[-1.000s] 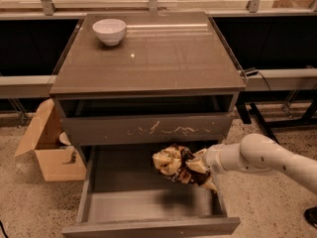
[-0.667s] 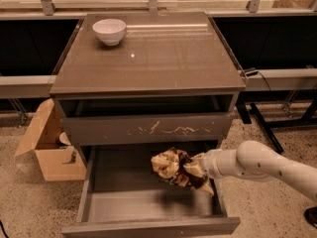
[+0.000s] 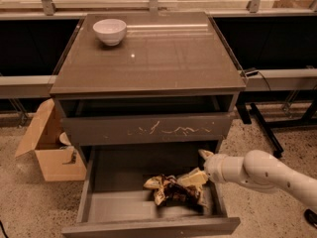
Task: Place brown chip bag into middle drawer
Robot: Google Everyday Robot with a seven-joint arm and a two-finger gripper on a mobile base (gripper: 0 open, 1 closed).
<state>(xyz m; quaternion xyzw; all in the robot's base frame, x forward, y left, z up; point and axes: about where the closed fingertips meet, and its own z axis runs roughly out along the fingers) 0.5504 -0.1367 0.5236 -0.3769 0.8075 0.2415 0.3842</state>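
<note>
The brown chip bag (image 3: 172, 190), crumpled dark foil with cream patches, lies on the floor of the pulled-out middle drawer (image 3: 114, 207), towards its right front. My gripper (image 3: 199, 166) is inside the drawer at its right side, just up and right of the bag. Its fingers are spread: the upper fingertip (image 3: 204, 154) stands clear of the bag and the lower one touches the bag's right edge. The white arm comes in from the right.
A white bowl (image 3: 109, 31) sits at the back left of the cabinet top (image 3: 163, 58). The scratched grey drawer front (image 3: 148, 129) is above the open drawer. An open cardboard box (image 3: 49, 148) stands on the floor to the left. A dark table frame (image 3: 270, 128) stands at the right.
The bag has gone down from mid-air onto the drawer floor. My gripper has lowered with it and its fingers have opened off the bag.
</note>
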